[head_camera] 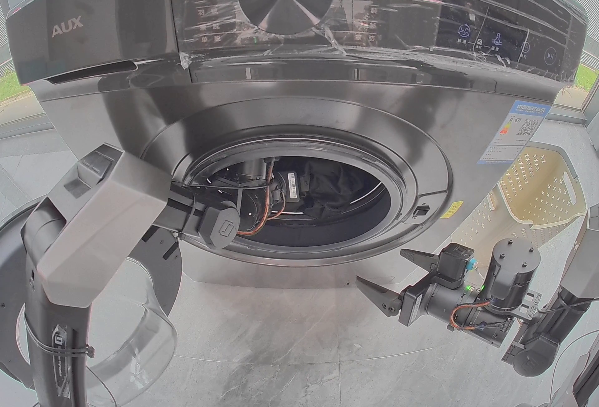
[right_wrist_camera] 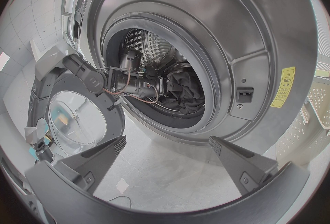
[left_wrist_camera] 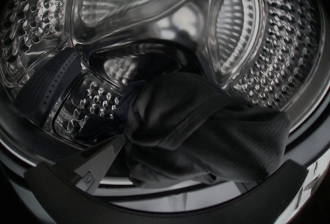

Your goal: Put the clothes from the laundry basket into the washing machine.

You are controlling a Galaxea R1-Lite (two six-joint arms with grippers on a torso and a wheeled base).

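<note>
Dark garment (left_wrist_camera: 206,132): lies inside the drum (left_wrist_camera: 275,46), slumped over the left gripper (left_wrist_camera: 166,139), whose fingers (left_wrist_camera: 99,159) stand spread, one buried under cloth. Back out of the drum slowly so you drag nothing. Right gripper (head_camera: 396,274): spread, empty, outside the drum.

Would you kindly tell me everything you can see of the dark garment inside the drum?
The garment is a black, fine-mesh knit with a stitched seam band across it, bunched into a loose lump. It sits low in the drum, near the door opening. It covers one finger of the left gripper; the other finger seems to meet its edge.
</note>
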